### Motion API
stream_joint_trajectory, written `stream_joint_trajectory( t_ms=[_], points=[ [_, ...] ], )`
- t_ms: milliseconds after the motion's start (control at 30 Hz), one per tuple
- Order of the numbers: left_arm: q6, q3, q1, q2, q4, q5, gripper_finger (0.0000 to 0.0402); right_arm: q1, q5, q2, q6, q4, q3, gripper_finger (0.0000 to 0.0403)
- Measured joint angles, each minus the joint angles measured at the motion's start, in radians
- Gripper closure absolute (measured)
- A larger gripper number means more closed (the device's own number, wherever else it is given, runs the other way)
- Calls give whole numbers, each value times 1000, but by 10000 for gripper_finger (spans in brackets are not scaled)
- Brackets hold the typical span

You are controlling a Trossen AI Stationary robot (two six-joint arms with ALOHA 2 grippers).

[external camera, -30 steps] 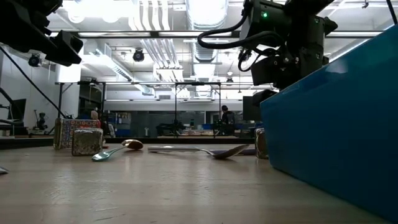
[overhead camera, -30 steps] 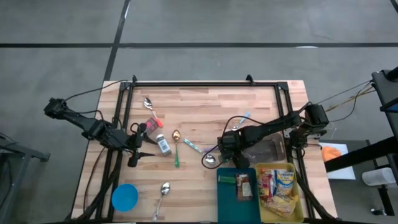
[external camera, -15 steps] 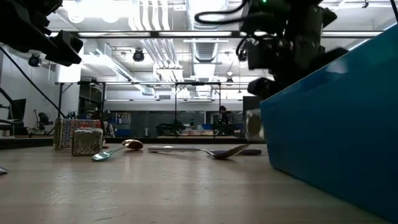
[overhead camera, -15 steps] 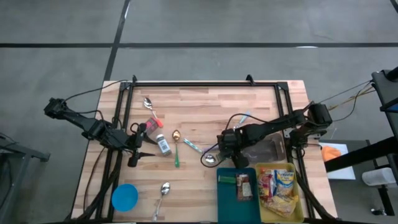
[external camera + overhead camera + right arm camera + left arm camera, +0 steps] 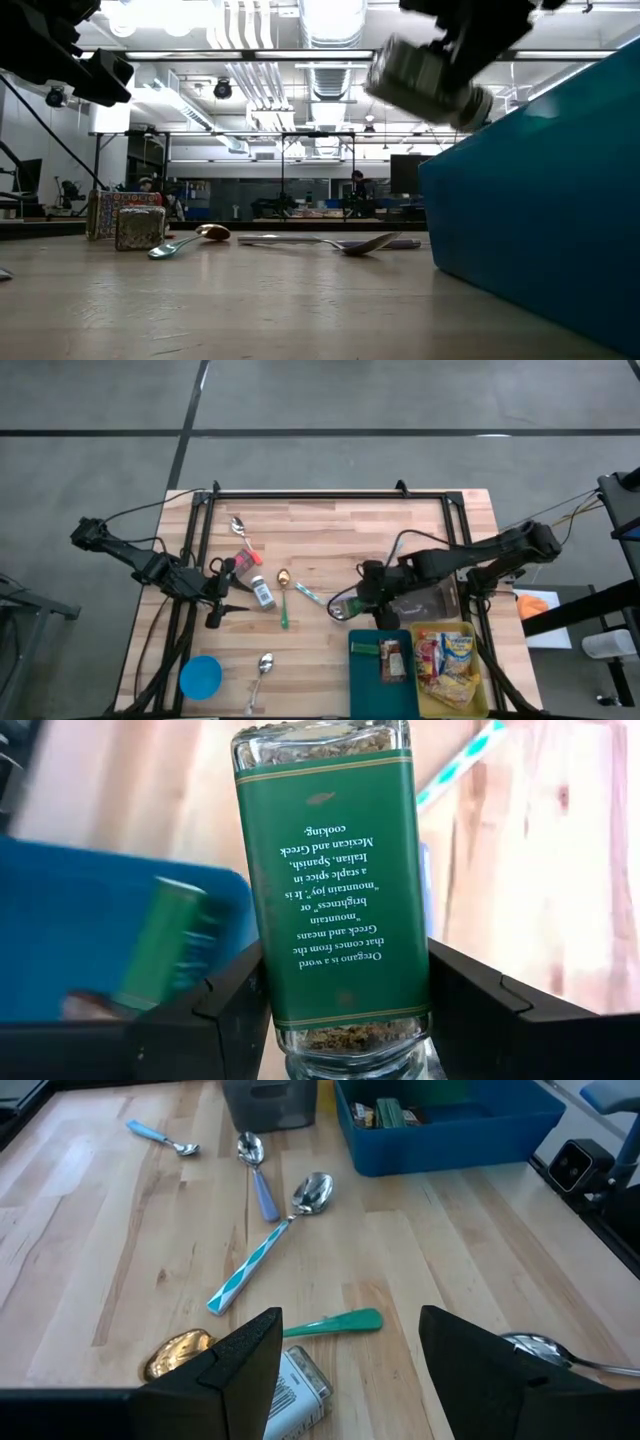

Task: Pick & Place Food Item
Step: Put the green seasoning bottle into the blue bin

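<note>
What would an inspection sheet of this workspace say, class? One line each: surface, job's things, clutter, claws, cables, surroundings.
Surface: wooden table inside a black frame.
Job's things: oregano jar held off the table; blue bin already holds a green packet; yellow bin with snack packets beside it.
Clutter: spoons scattered, green-handled spoon, small spice jar, blue lid.
Claws: right claw shut on the oregano jar near the blue bin; left claw open, empty, by the small spice jar.
Cables: black leads along both arms.
Surroundings: grey floor; hall behind with ceiling lights.
</note>
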Motion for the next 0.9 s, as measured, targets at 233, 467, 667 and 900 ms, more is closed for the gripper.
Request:
stream_joint_trajectory(
  t_ms=[233, 467, 667, 900],
  points=[
    [0, 0, 0, 0, 0, 0, 161, 100, 33, -32, 169, -37, 37, 187],
    [0, 0, 0, 0, 0, 0, 161, 247, 59, -25, 426, -25, 24, 187],
    [0, 0, 0, 0, 0, 0, 161, 379, 131, 38, 581, 19, 20, 187],
    [0, 0, 0, 0, 0, 0, 161, 464, 137, 163, 711, 33, 40, 187]
  ],
)
